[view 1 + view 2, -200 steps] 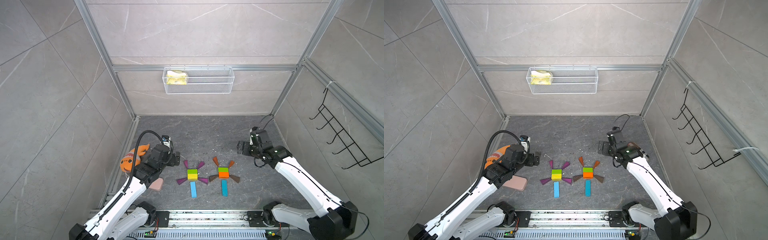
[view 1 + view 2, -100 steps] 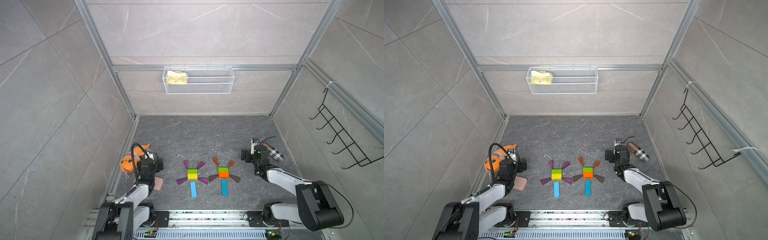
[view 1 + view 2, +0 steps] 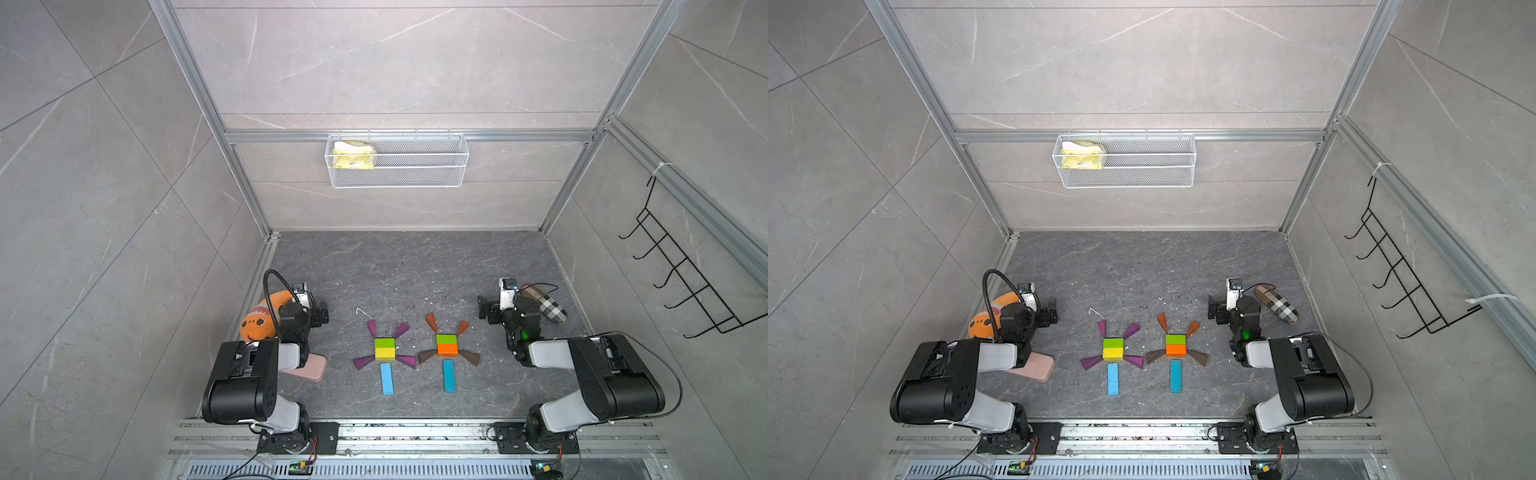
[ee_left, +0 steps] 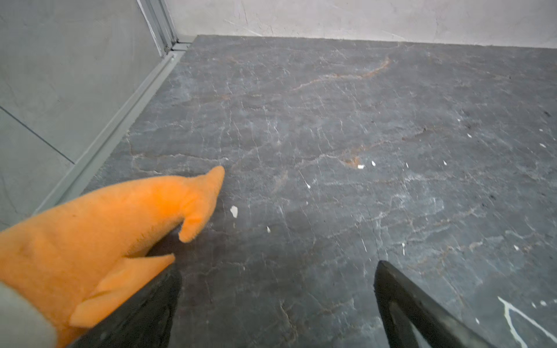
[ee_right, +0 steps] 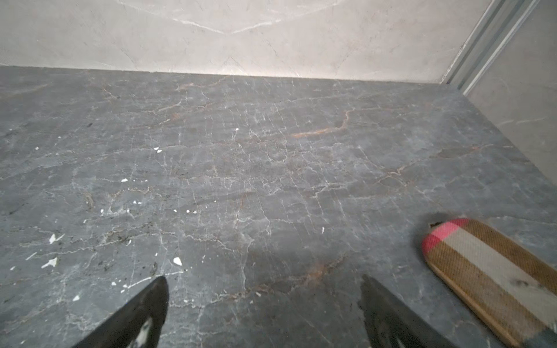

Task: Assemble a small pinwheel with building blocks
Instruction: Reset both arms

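In both top views the building blocks lie as two pinwheel shapes mid-floor. One has a green and yellow brick pair (image 3: 385,348) (image 3: 1113,348), purple wedges (image 3: 405,361) and a blue bar (image 3: 386,378). Its neighbour has a green and orange pair (image 3: 447,345) (image 3: 1175,345), orange wedges (image 3: 431,322), brown wedges (image 3: 469,356) and a blue bar (image 3: 449,375). My left gripper (image 3: 321,312) (image 4: 277,301) stands open over bare floor, left of the blocks. My right gripper (image 3: 487,311) (image 5: 265,304) stands open, empty, to their right.
An orange plush fish (image 3: 262,320) (image 4: 105,226) lies against the left gripper's side. A plaid pouch (image 3: 544,303) (image 5: 488,277) lies by the right gripper. A pink flat piece (image 3: 309,365) sits under the left arm. A wire basket (image 3: 397,160) and hook rack (image 3: 681,282) hang on the walls.
Both arms have drawn back from a raised, stretched pose and folded low near the front rail. The plaid pouch came into view. The blocks have not moved.
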`<state>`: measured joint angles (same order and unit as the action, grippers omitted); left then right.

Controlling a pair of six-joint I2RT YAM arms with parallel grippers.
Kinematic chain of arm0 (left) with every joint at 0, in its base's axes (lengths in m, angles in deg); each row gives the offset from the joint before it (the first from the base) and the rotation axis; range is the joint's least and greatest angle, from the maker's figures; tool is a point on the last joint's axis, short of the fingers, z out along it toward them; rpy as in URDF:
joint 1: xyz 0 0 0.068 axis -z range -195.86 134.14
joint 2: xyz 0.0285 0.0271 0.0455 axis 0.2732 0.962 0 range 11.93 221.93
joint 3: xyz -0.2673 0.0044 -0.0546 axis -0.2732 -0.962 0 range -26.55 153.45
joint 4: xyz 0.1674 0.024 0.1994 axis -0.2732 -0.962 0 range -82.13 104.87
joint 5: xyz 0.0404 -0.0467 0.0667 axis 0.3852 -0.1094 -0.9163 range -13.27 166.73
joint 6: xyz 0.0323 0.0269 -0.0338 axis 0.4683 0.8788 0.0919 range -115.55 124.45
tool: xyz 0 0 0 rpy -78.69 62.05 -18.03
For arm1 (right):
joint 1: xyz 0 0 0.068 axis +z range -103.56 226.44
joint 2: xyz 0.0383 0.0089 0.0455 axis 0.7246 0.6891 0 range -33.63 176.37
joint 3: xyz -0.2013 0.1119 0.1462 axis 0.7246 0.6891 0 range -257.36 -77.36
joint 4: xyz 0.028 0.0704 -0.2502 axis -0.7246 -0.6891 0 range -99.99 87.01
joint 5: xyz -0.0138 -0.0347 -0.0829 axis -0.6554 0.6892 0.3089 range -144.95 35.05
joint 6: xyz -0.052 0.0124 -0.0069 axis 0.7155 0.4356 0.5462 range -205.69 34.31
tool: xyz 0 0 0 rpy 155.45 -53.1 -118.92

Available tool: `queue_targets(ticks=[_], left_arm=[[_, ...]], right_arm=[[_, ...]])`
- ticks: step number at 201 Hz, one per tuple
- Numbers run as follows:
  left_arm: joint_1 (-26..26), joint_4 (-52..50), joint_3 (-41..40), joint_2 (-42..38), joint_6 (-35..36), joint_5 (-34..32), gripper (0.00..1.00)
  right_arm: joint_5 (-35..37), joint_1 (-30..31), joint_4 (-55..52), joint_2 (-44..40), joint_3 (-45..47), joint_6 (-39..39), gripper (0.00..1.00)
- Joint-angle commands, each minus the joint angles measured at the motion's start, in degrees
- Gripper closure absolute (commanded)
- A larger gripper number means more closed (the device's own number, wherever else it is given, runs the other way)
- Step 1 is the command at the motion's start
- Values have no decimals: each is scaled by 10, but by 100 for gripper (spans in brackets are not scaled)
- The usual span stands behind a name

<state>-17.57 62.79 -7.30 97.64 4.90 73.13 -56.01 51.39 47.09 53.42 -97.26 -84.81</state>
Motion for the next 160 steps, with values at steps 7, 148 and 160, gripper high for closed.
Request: queue_targets(ticks=[7,148,160], left_arm=[[-3,13,9,2,-4,-17,0],[-10,97,-38,-4,-30,-61,0],[-8,48,-10,2,18,43,0]], right_arm=[[36,-2,32,-4,12,-8,0],[89,-8,174,-10,92,-41,1],[-31,11,94,1,39,29,0]])
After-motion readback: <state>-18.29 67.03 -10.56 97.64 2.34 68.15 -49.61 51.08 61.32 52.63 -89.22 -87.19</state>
